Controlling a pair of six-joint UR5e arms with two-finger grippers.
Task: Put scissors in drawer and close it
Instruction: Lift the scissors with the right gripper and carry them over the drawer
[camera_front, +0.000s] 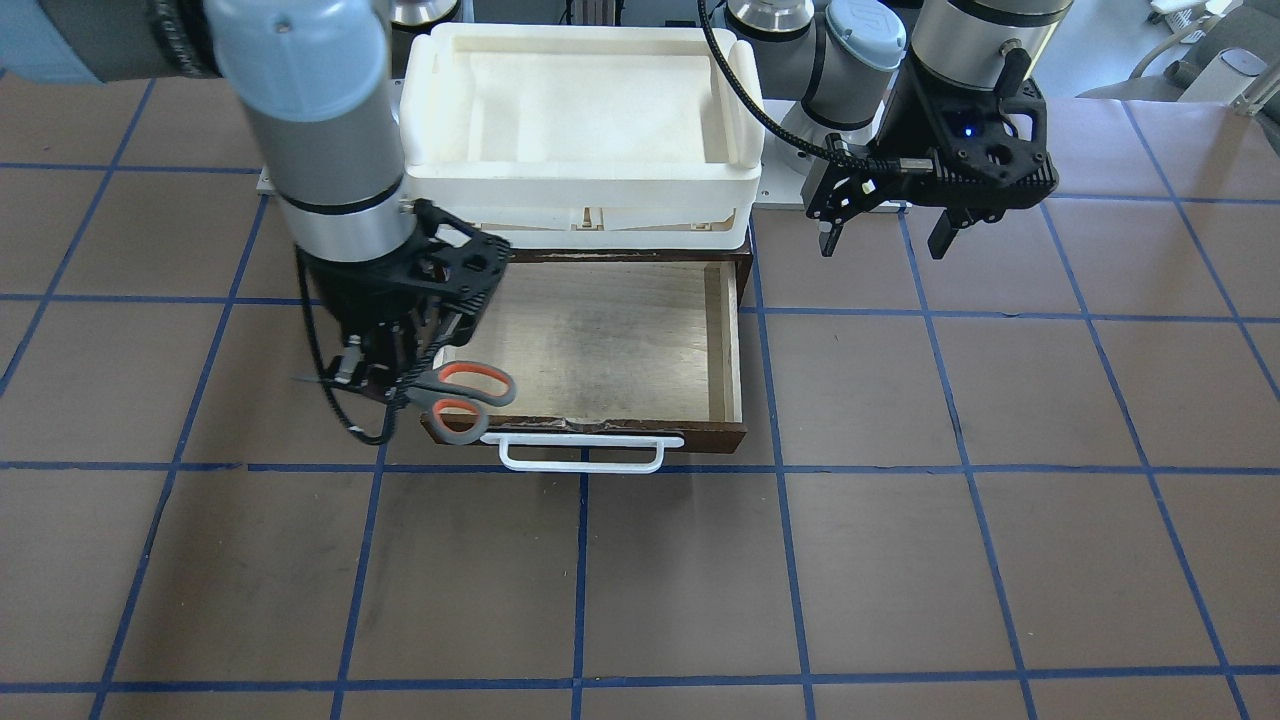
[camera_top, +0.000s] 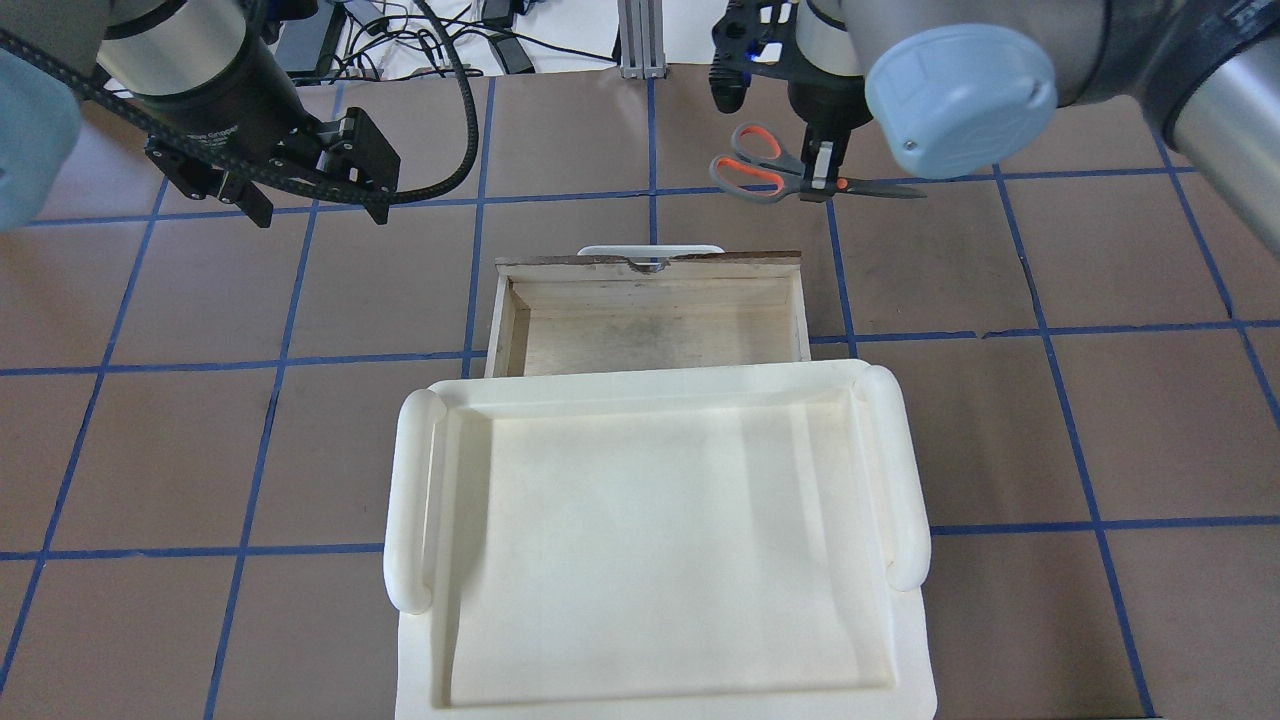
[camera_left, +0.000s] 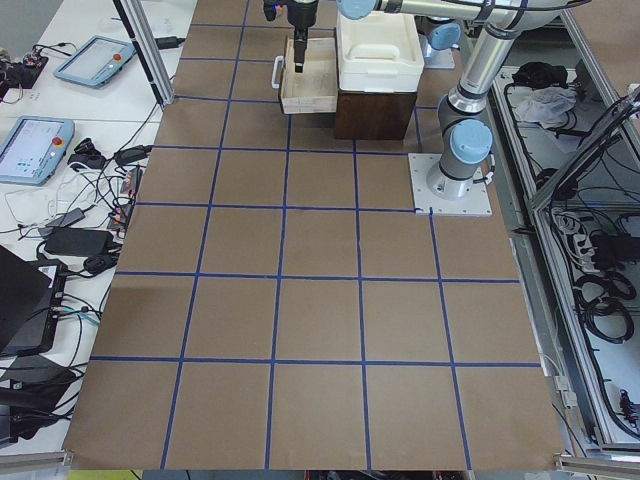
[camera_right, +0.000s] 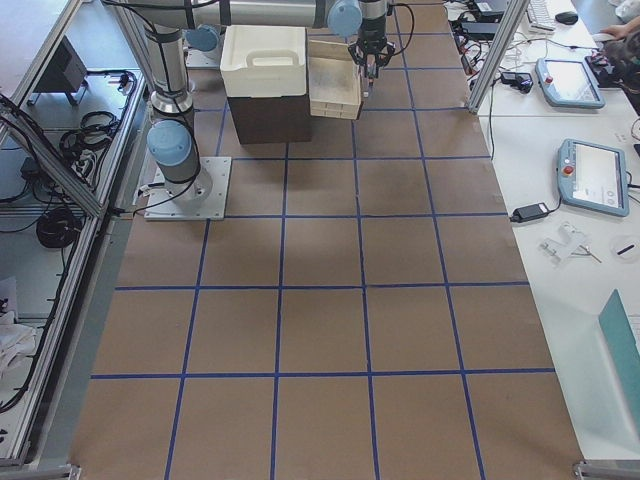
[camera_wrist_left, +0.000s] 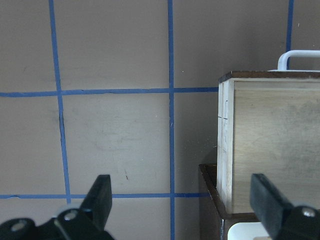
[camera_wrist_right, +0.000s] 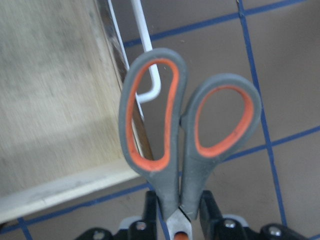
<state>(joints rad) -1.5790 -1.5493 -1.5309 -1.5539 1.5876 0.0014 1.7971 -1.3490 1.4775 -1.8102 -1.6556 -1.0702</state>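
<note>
The scissors (camera_front: 465, 400), with grey handles lined orange, are held level in my right gripper (camera_front: 385, 385), which is shut on them near the pivot. In the overhead view the scissors (camera_top: 760, 165) show with their blades pointing to the robot's right. In the right wrist view the handles (camera_wrist_right: 175, 125) hang above the drawer's front corner. The drawer (camera_front: 600, 340) is pulled open, its pale plywood floor is bare, and its white loop handle (camera_front: 583, 452) faces away from the robot. My left gripper (camera_front: 885, 235) is open and empty beside the drawer's other side, above the table.
A white plastic tray (camera_top: 410, 500) sits on top of the dark cabinet that holds the drawer. The brown table surface (camera_top: 200, 450) carries a grid of blue tape. The arm bases stand to either side of the cabinet.
</note>
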